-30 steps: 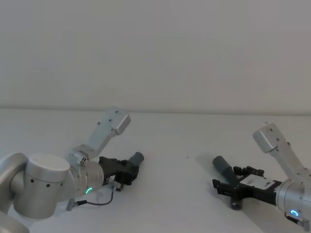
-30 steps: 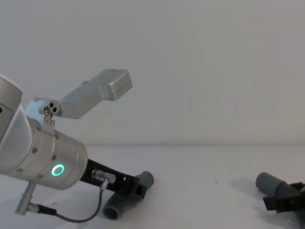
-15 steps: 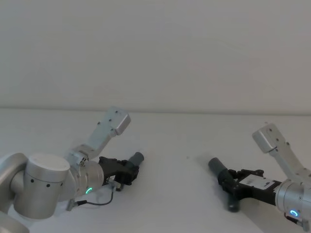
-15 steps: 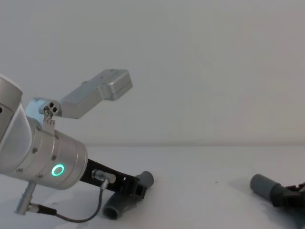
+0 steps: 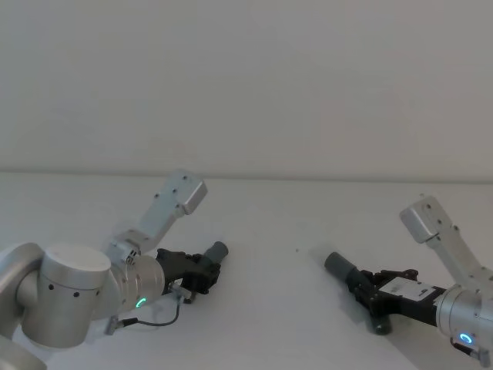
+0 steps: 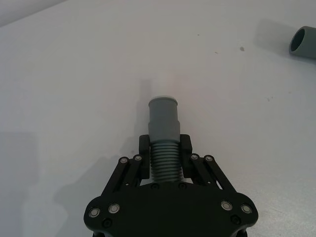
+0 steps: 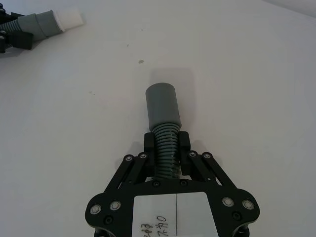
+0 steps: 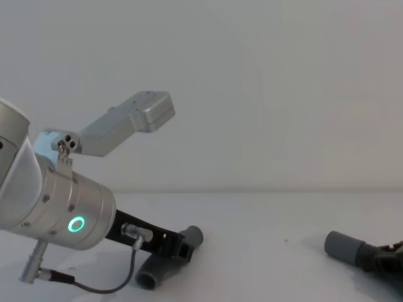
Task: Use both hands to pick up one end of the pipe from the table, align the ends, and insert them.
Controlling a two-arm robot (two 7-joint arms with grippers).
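The pipe lies in two ribbed grey pieces on the white table (image 5: 269,316). My left gripper (image 5: 203,272) is shut on the ribbed body of one piece (image 6: 163,160), just behind its smooth cuff (image 6: 163,117). That cuff's white tip (image 7: 67,18) points toward the middle. In the chest view this gripper (image 8: 179,246) holds the piece while it still lies on the table. My right gripper (image 7: 166,143) is shut on the second piece, whose plain cuff (image 7: 162,105) sticks out ahead. The two cuffs (image 5: 218,250) (image 5: 337,265) face each other with a wide gap between them.
A pale grey wall (image 5: 246,85) rises behind the table's far edge. A thin cable (image 8: 101,288) loops under the left wrist. Bare white table surface (image 8: 258,251) lies between the two pieces.
My right gripper went from open around the second piece to shut on it, then carried its cuff a little to the left. The left arm has not moved.
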